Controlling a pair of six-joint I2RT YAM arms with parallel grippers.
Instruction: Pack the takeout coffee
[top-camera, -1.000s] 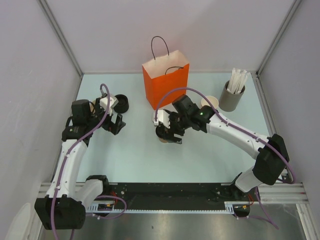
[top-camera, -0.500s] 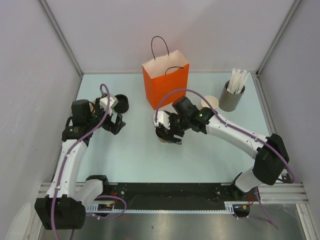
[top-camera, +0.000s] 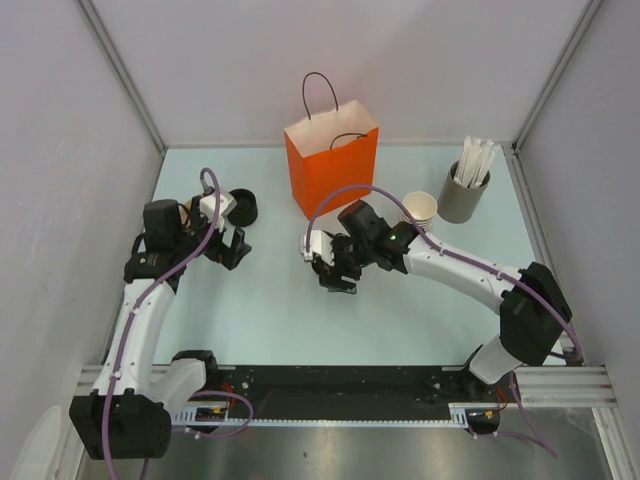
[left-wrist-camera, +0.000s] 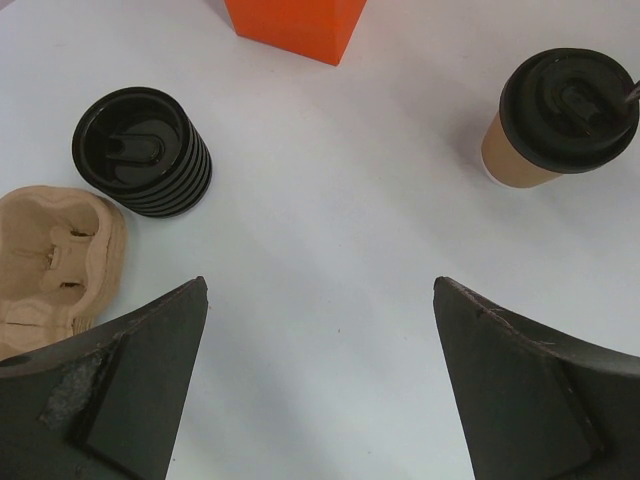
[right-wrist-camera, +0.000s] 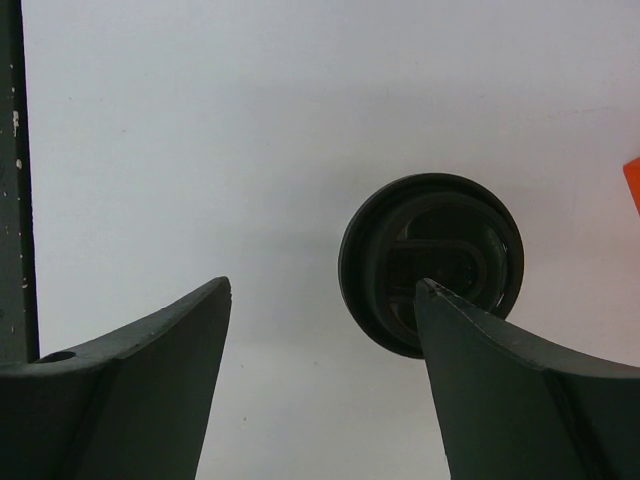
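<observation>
The takeout coffee (left-wrist-camera: 512, 165), where is it?

It stands with its black lid (right-wrist-camera: 440, 235) on, just past the tip of one finger of my right pincer (right-wrist-camera: 322, 287), not in the gap.

Is that pincer holding anything?

No. Its fingers are spread with nothing between them. My left pincer (left-wrist-camera: 320, 287) is spread wide too, well away from the cup.

What comes next?

I think I slide sideways, pinch the cup softly, then carry it to the orange bag (top-camera: 330, 170) beyond.

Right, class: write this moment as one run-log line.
lidded cup: on table, not bagged | right jaws: open, above it | left jaws: open, empty | orange bag: upright at back
</observation>
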